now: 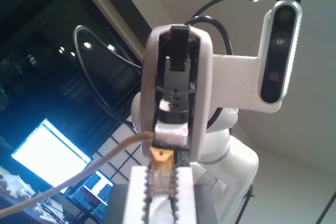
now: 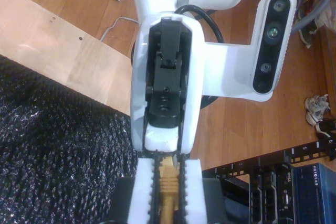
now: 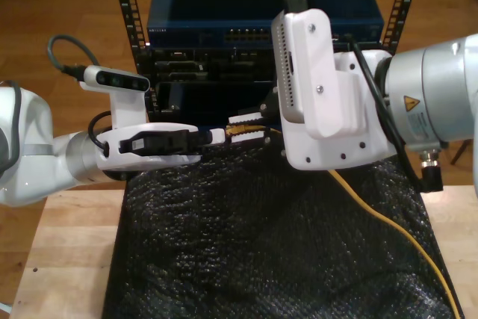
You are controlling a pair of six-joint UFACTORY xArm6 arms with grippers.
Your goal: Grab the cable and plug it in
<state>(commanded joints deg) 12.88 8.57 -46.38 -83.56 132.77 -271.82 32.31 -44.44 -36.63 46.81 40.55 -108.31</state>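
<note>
Two-claw hold, ctr of ext. view, in front of rack [image 3: 258, 16].
My first gripper [image 1: 160, 174] & my second gripper [image 2: 168, 169] both clamped on cable [image 3: 388, 222] at plug end [image 3: 243, 131]; rest trails to lower right. Risk: uneven pull/release twists plug, so it slips or goes in crooked.

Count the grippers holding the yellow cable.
2: one gripper reaching from the exterior view's left, the other gripper from the exterior view's right, meeting at the cable plug end.
</note>
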